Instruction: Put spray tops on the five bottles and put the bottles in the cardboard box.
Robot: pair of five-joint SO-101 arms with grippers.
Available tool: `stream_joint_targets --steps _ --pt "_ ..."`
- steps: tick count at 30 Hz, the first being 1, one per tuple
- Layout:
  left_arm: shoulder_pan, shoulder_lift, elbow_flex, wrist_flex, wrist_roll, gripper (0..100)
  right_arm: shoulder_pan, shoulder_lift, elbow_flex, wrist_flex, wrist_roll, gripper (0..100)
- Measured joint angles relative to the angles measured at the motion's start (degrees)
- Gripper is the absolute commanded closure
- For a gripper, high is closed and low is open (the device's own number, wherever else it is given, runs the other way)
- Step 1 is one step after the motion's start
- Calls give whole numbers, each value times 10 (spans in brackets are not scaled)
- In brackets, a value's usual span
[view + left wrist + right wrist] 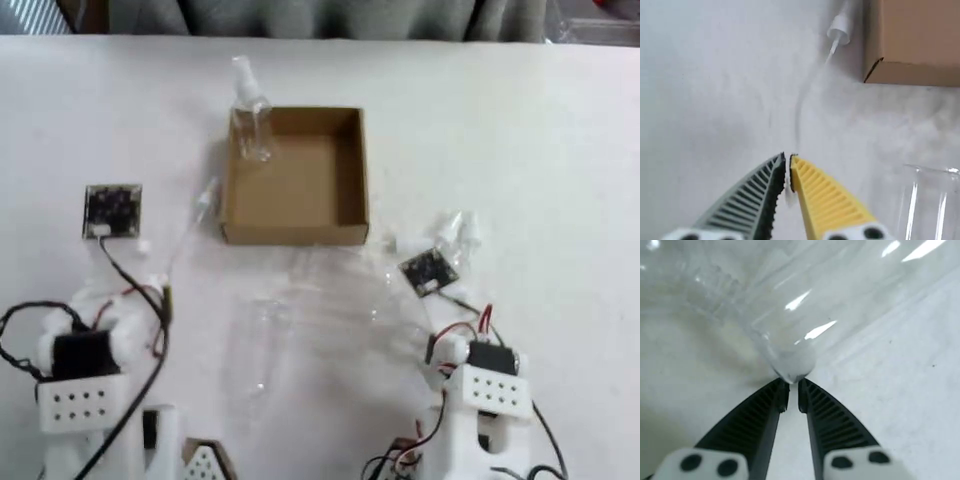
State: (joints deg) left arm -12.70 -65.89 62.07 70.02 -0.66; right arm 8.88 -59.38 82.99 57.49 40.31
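The cardboard box [295,215] stands open at mid-table, its corner in the left wrist view too [910,45]. One clear bottle with a spray top [250,115] stands upright at the box's far left corner. Clear bottles without tops [268,335] lie in front of the box; one [932,200] is near my left gripper. A white spray top [839,27] lies beside the box, its thin tube running back to my left gripper [788,162], which is shut on the tube's end. My right gripper [793,390] is shut, its tips touching the end of a lying bottle [790,315].
Loose spray tops [455,230] lie to the right of the box. Both arm bases [85,385] [485,385] stand at the near edge with cables trailing. Bare white table [520,120] spreads to the right of and behind the box.
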Motion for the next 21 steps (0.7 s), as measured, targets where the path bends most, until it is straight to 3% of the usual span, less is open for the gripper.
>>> stream_joint_targets --steps 5,9,15,21 --pt "-4 0 41 -75 0 976 1 0 0 0 0 978" --pt "-47 0 76 -149 0 976 16 0 -9 10 0 978" --pt "-131 0 82 -184 54 976 18 0 -117 120 -19 975" --pt "-141 10 100 -207 62 976 1 0 -264 241 -26 978"
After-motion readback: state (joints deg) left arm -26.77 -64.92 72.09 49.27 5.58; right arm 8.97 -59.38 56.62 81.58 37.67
